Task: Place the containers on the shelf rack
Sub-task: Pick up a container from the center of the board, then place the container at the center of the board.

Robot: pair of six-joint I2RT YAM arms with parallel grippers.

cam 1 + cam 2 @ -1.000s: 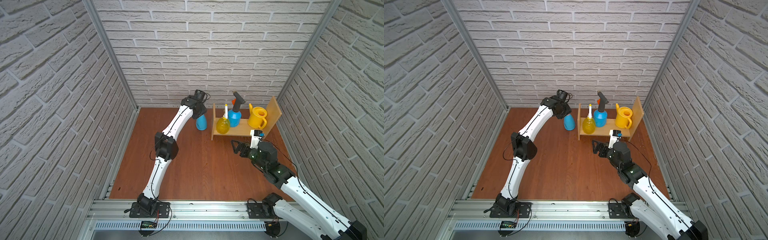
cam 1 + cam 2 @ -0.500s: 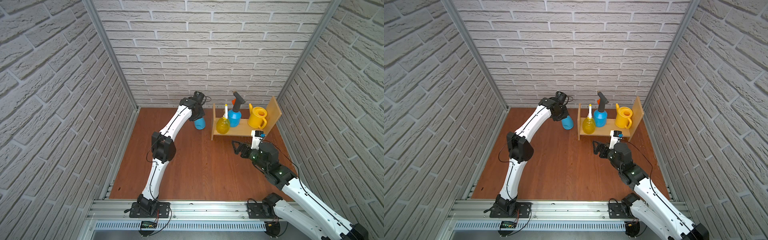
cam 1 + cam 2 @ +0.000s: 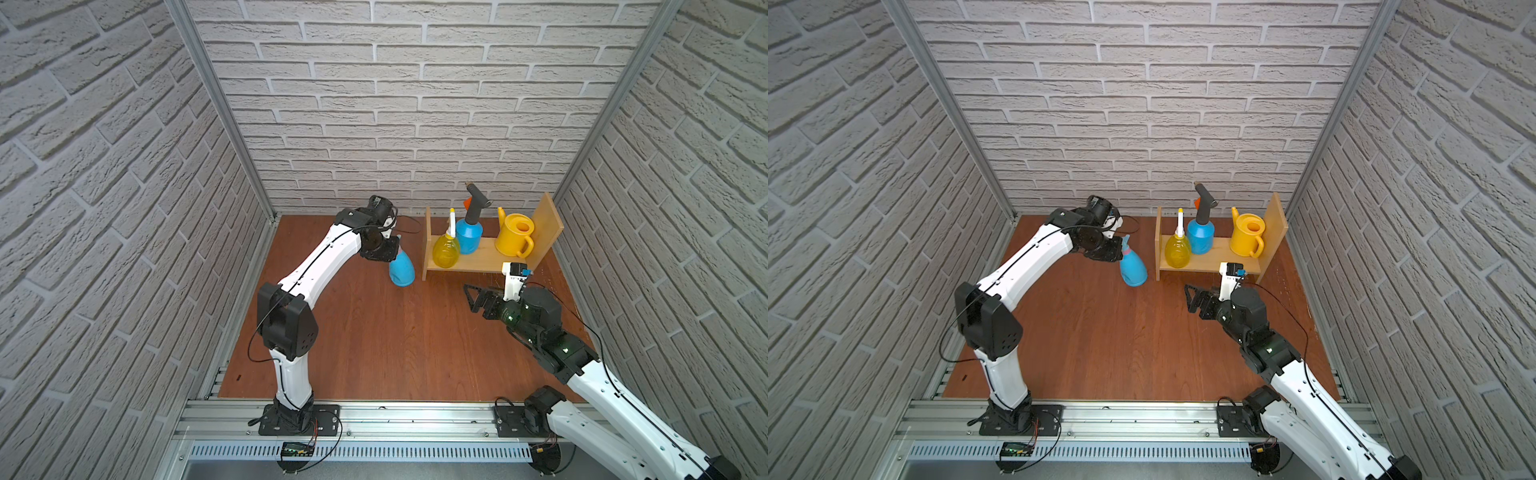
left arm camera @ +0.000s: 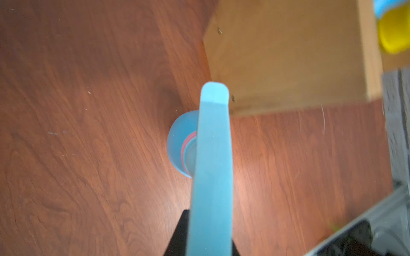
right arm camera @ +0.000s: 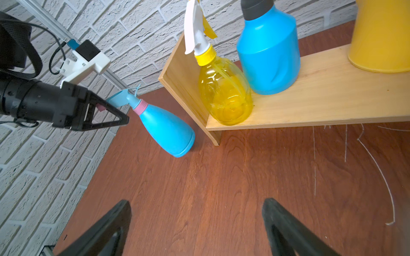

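Light-blue pink-collared plastic spray bottle (image 3: 401,270) tilts near the wooden tabletop's (image 3: 374,340) back edge, just beside the light-wood shelf rack (image 3: 478,259), head pinched in the left gripper (image 3: 386,250); right gripper's (image 5: 196,202) fingers spread.

No text, label, brand, number or sign can be read anywhere. The light-blue spray bottle (image 5: 164,130), yellow spray bottle (image 5: 226,97), blue pressure sprayer (image 5: 268,55), watering can (image 3: 513,241) and shelf rack (image 3: 544,226) show no legible print.

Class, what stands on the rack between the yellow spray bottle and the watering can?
The blue pressure sprayer, upright on the rack board; it shows in both top views.
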